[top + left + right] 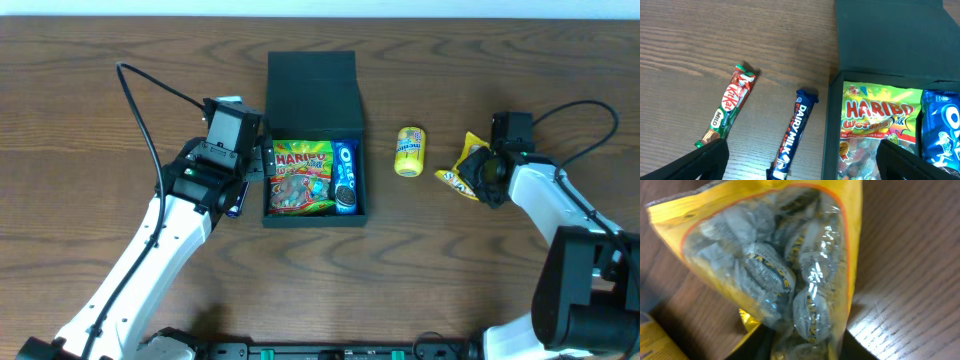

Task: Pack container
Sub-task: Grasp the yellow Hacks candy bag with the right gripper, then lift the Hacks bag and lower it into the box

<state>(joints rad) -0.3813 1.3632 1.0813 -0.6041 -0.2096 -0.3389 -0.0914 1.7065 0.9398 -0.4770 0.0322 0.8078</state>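
Observation:
The dark teal container (315, 218) stands mid-table, its lid (313, 95) lying open behind it. Inside are a Haribo bag (302, 175) and a blue Oreo pack (346, 178). My left gripper (255, 160) hangs open at the container's left wall (831, 130). In the left wrist view its jaws (805, 165) straddle that wall and a Dairy Milk bar (794, 132), gripping nothing, with a KitKat bar (730, 105) further left. My right gripper (472, 172) is shut on a yellow bag of wrapped sweets (460, 168), which fills the right wrist view (770, 255) between the jaws (807, 347).
A small yellow snack packet (409, 151) lies between the container and the yellow bag; its corner shows in the right wrist view (652, 340). The left arm hides both chocolate bars from the overhead camera. Bare wooden table lies in front of the container.

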